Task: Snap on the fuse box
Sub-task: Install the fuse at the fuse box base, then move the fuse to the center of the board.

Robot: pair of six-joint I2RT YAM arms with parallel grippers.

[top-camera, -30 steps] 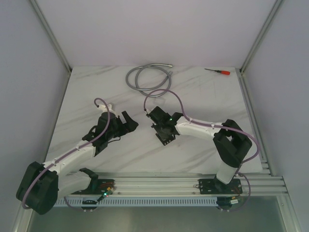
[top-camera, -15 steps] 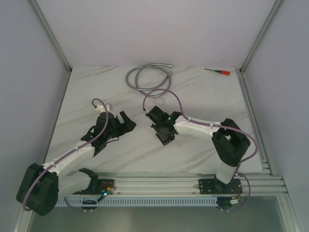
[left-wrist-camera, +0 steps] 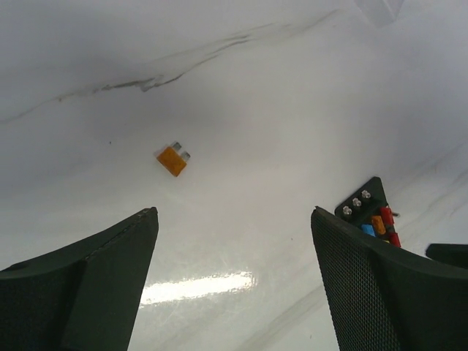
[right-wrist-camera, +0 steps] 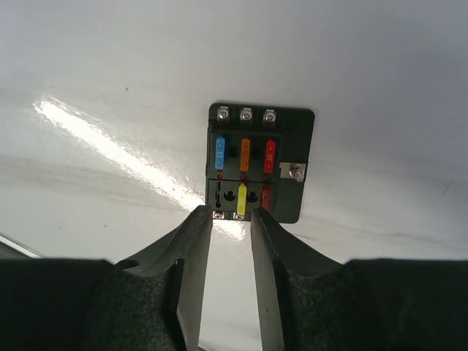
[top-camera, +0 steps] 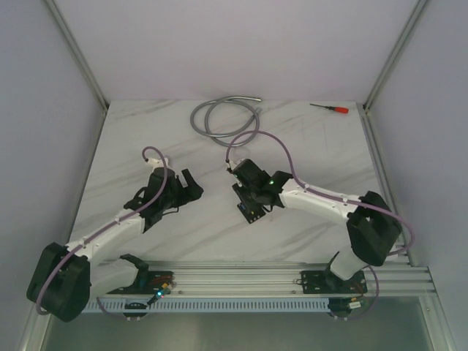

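The fuse box [right-wrist-camera: 259,164] is a small black block lying flat on the white marble table, with blue, orange, red and yellow fuses seated in its slots. My right gripper [right-wrist-camera: 232,216] hovers at its near edge, just before the yellow fuse [right-wrist-camera: 241,199]. It is open by a narrow gap with nothing between the fingers. In the top view the fuse box [top-camera: 251,212] lies just below the right gripper [top-camera: 249,202]. My left gripper [left-wrist-camera: 234,212] is wide open and empty, left of the fuse box [left-wrist-camera: 368,210]. A loose orange fuse [left-wrist-camera: 172,159] lies ahead of it.
A coiled grey cable [top-camera: 225,117] lies at the back of the table. A red-handled screwdriver [top-camera: 333,108] sits at the back right. A pale translucent piece [left-wrist-camera: 380,9] shows at the top edge of the left wrist view. An aluminium rail [top-camera: 256,278] runs along the near edge.
The right arm's elbow has swung to the right and its wrist has shifted slightly right. The left gripper has hardly moved.
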